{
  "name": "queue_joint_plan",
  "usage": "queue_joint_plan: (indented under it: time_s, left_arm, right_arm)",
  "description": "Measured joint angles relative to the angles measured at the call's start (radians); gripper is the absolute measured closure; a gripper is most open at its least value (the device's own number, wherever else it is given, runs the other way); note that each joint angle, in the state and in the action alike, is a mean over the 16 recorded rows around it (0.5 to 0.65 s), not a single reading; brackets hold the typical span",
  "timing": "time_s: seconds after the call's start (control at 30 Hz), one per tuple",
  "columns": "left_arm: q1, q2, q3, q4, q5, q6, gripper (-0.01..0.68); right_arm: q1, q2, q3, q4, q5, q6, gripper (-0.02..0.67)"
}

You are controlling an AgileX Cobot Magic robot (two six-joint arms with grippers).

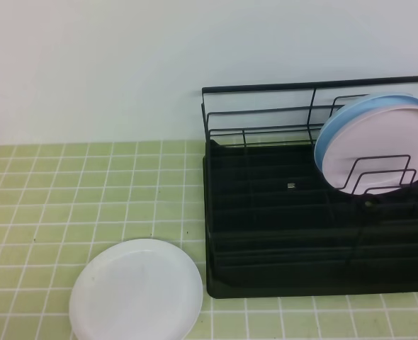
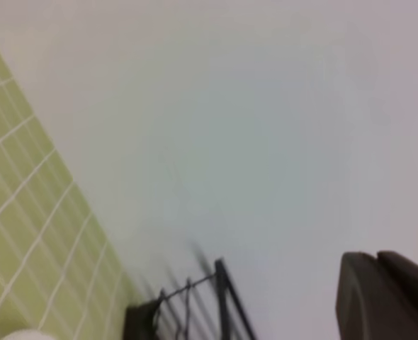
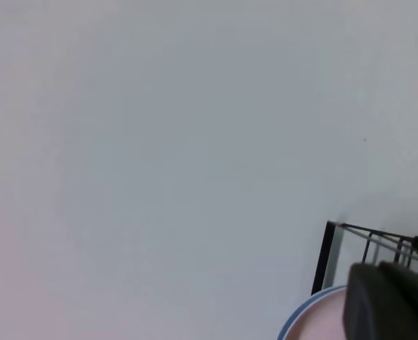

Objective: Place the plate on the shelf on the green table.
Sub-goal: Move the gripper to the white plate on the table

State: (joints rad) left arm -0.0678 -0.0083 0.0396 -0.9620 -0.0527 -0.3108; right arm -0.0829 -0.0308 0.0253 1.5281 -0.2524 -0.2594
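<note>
Lying flat on the green counter (image 1: 46, 198), white plate (image 1: 137, 290) sits just left of the shelf (image 1: 315, 212), near front-left corner of its black tray, not yet touched. Needs a rim grab first: flat plate w/ raised rim, so best to come in low at the edge nearest the left arm, pinch rim, tilt up to vertical. No arm visible in the high view; both hang back, clear of the scene. Left fingers (image 2: 386, 297) shut, holding nothing, seen as a dark blur at wrist-view corner. Right fingers (image 3: 390, 301) likewise shut & empty, up near the pink plate (image 1: 379, 152) & light blue plate (image 1: 368, 113) standing in the right-hand dividers. Must open left fingers before descent. Target probably a free slot left of those two; watch top rail & wire uprights on the way in.
</note>
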Motion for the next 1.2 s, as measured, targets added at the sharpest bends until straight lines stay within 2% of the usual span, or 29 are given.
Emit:
queue_joint_plan:
  time_s: [0.3,0.53,0.87,1.07,1.2]
  left_arm:
    - [0.000,0.007,-0.034,-0.019,0.073,0.096,0.673]
    - [0.000,0.008,-0.124,0.005,0.235,0.334,0.673]
    - [0.000,0.054,-0.264,0.010,0.377,0.615,0.673]
    - [0.000,0.152,-0.347,0.048,0.437,0.691,0.673]
    - [-0.001,0.242,-0.405,0.097,0.472,0.714,0.673]
  right_arm:
    - [0.000,0.000,-0.017,-0.130,0.143,-0.101,0.652]
    - [0.000,0.001,-0.097,-0.258,0.353,-0.334,0.652]
    - [0.000,0.035,-0.338,-0.313,0.610,-0.665,0.652]
    - [0.000,0.146,-0.516,-0.424,0.736,-0.724,0.652]
    - [0.000,0.260,-0.631,-0.538,0.806,-0.669,0.652]
